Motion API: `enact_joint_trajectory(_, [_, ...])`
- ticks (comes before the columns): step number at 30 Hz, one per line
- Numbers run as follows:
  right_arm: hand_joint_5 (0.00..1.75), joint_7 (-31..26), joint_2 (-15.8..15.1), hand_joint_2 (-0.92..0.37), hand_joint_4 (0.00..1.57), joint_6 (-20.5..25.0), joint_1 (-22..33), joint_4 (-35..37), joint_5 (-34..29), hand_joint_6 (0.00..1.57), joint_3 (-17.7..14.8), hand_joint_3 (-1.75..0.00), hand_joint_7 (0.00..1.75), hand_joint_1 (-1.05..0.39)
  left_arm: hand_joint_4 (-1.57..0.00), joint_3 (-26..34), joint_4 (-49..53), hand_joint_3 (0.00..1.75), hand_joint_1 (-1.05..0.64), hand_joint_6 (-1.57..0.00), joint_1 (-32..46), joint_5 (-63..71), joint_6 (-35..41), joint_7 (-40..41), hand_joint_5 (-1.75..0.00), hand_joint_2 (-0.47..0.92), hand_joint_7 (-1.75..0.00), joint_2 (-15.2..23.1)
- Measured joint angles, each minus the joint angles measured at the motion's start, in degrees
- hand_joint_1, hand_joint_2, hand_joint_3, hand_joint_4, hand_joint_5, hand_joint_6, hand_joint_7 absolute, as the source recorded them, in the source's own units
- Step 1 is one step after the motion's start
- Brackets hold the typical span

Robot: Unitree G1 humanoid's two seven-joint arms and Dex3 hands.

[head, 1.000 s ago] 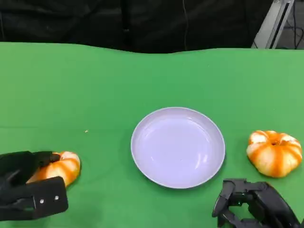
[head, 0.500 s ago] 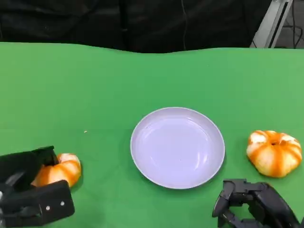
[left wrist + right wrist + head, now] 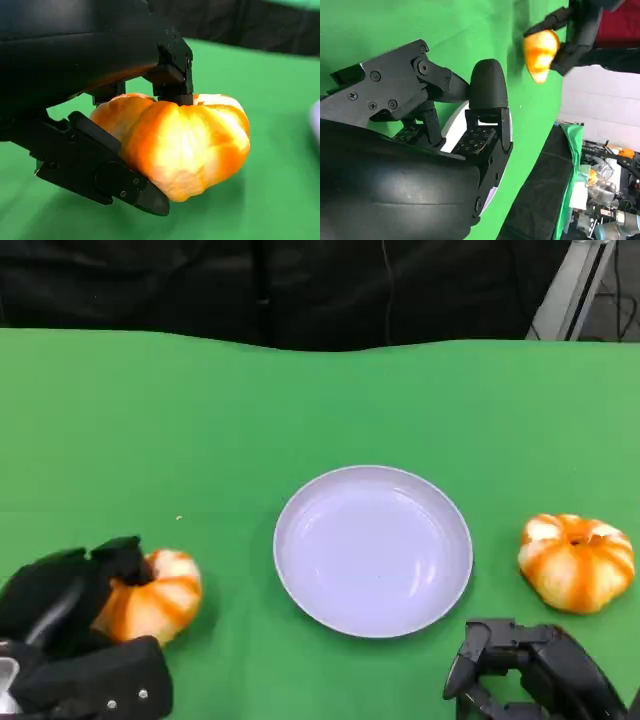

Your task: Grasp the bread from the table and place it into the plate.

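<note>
Head view shows a round, pale lavender plate point(image 3: 373, 550) lying flat at the middle of the green table point(image 3: 300, 410), and nothing lies in it. At the near left, the black left hand point(image 3: 75, 625) grips an orange-and-white, pumpkin-shaped bread roll point(image 3: 155, 595); the fingers wrap its near and left sides. The left wrist view shows the same roll point(image 3: 185, 142) clamped between black fingers point(image 3: 172, 75) above and a black thumb part point(image 3: 100, 167) below, its underside seemingly clear of the green cloth, with a shadow beneath. The roll is squat and ribbed, its broad side turned toward the plate; its longer axis runs roughly left to right, slightly tilted. The roll sits left of the plate, apart from its rim.

A second orange-and-white pumpkin-shaped roll point(image 3: 578, 562) rests on the table to the right of the plate, just off the rim. The black right hand point(image 3: 530, 675) is at the near right, close to this second roll without touching it, fingers curled inward and holding nothing.
</note>
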Motion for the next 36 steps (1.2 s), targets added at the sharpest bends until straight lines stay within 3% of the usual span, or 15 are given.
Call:
enact_joint_trajectory(7, [1.44, -0.5, 0.0, -0.65, 0.84, 0.0, -0.1, 0.0, -0.5, 0.85, 0.2, -0.89, 1.17, -0.11, -0.72, 2.1, -14.9, 0.01, -0.15, -0.53, 3.2, 1.2, 0.4, -0.3, -1.75, 0.81, -1.75, -0.1])
enact_joint_trajectory(17, [1.43, -0.7, 0.0, -0.65, 0.83, -0.2, -0.1, 0.4, -0.7, 0.85, 0.3, -0.88, 1.16, -0.11, -0.68, 1.7, -25.5, 0.0, -0.13, -0.51, 2.9, 2.4, 3.1, -5.6, -1.75, 0.81, -1.75, -3.2])
enact_joint_trajectory(26, [1.43, -1.3, 0.4, -0.65, 0.84, -0.2, -0.4, 0.6, -1.0, 0.85, 0.5, -0.91, 1.17, -0.13, -0.66, -1.4, -25.4, 0.0, -0.13, -0.5, -2.9, 3.9, 3.2, -7.8, -1.75, 0.81, -1.75, -7.9])
enact_joint_trajectory(36, [1.42, -2.5, 1.6, -0.64, 0.85, -0.3, -0.4, 0.5, -1.6, 0.86, 1.3, -0.93, 1.17, -0.11, -0.63, -5.3, -15.9, 0.0, -0.14, -0.47, -8.9, 5.7, 0.5, -7.3, -1.75, 0.82, -1.75, -11.3])
